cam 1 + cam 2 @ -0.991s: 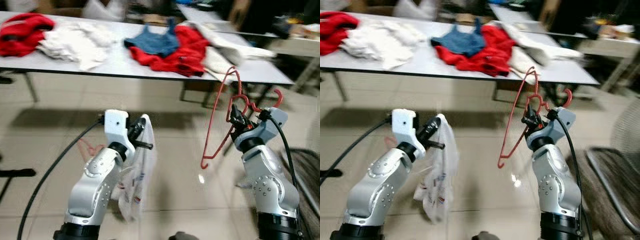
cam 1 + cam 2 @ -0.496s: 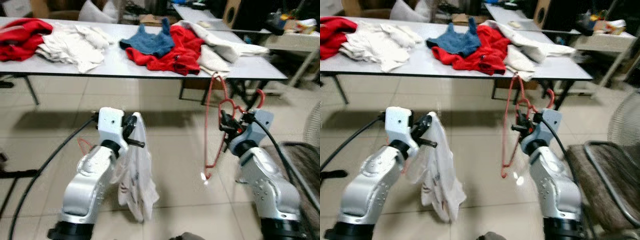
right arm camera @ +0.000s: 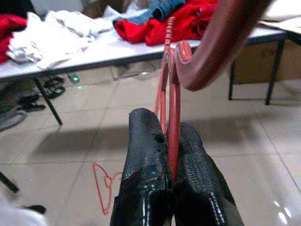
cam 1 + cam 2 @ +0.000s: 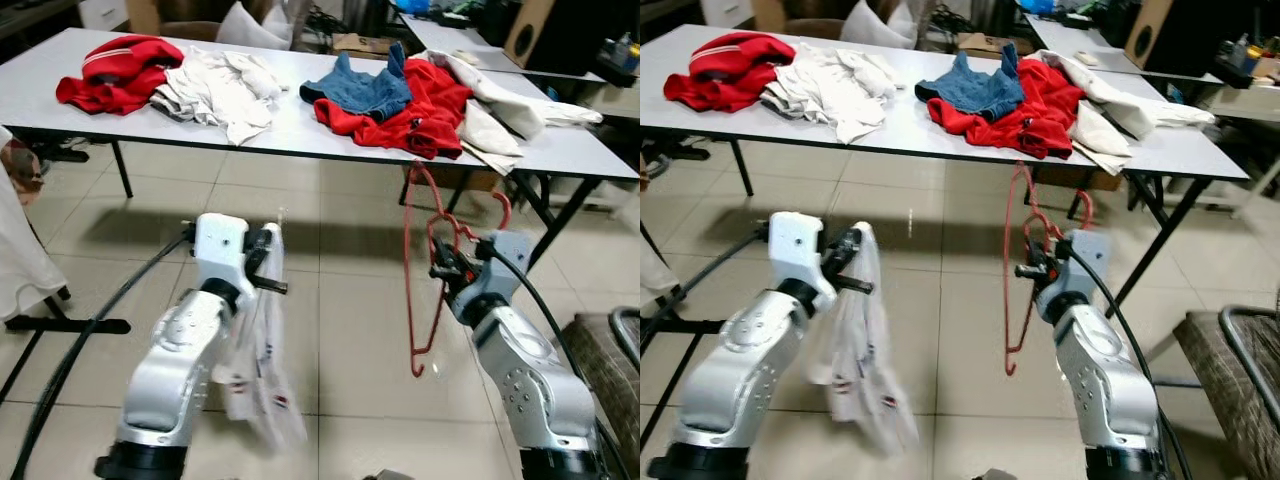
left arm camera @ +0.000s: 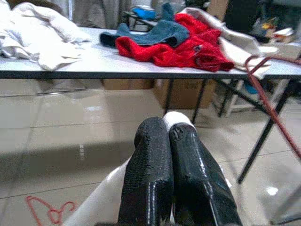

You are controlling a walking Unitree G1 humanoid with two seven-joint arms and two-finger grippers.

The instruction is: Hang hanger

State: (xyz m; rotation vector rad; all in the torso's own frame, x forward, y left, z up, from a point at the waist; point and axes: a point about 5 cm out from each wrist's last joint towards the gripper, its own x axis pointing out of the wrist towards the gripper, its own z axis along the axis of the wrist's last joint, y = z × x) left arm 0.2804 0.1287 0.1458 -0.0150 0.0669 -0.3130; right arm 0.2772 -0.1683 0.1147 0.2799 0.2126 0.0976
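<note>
Right gripper (image 3: 169, 141) clenched on red hanger (image 4: 412, 270), held in air in front of table (image 4: 300, 130), hook end near wrist. Left gripper (image 5: 169, 136) pinched on white garment (image 4: 262, 370), dangling toward floor. No rail in sight from my feed. My read: hanger in hand, hanging step not yet done.

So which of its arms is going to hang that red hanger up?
Probably the right. The right gripper is already shut on the red hanger, its hook up by the wrist. The left gripper is shut on a white garment, so it is occupied.
</note>
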